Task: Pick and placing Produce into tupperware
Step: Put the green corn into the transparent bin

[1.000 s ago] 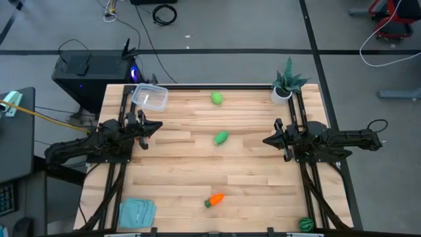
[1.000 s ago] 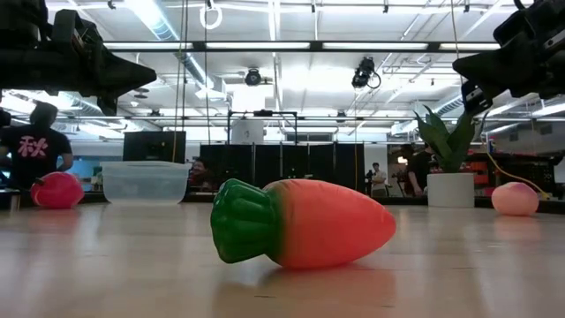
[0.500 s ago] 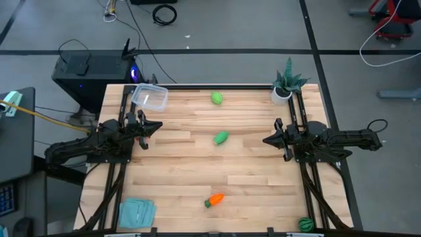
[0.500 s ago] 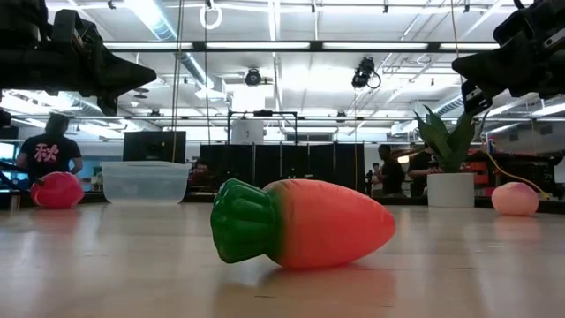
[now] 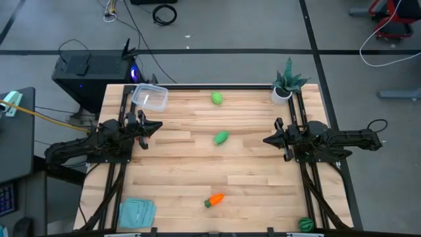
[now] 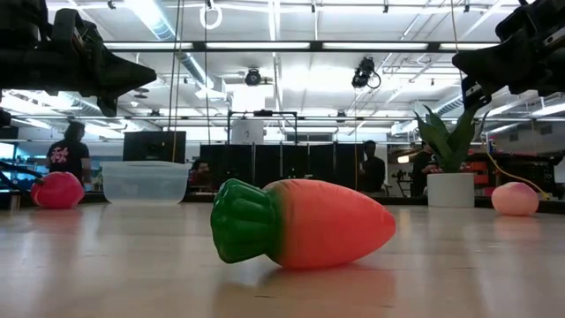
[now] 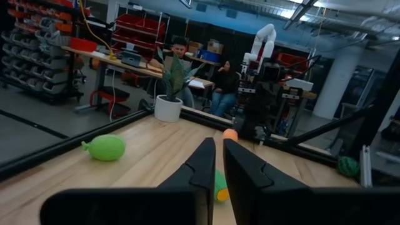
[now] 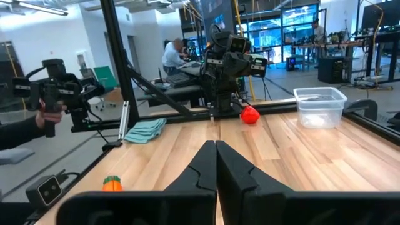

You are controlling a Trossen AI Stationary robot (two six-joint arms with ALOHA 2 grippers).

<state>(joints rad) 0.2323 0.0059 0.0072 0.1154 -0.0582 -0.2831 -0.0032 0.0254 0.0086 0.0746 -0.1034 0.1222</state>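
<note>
At the far left of the high view the left gripper (image 5: 156,125) hovers over the table (image 5: 256,168) edge, jaws nearly closed with only a thin slit between them, gripping nothing. It has not moved in the last second. Just above it, in the upper left of the table, sits the tub (image 5: 150,97), empty as far as the pictures show. A red piece (image 6: 56,190) lies beside the tub at the left of the low view; from overhead the left arm hides it. At lower left lies a pale-blue cloth (image 5: 137,212).

In the middle, top to bottom, are a light green ball (image 5: 216,98), a green oblong (image 5: 221,137) and the carrot (image 5: 214,199), all well apart and none has shifted. The carrot fills the centre of the low view, lying on its side.

At upper right stands the potted plant (image 5: 285,85). The right gripper (image 5: 265,140) hangs at middle right, jaws clenched together and empty, equally still. A striped ball (image 5: 304,224) sits at the lower right edge.

The only change is in the room behind: people in the low view's background have walked to new spots. So no produce is in the tub and no pick is under way; the task looks not yet started.
</note>
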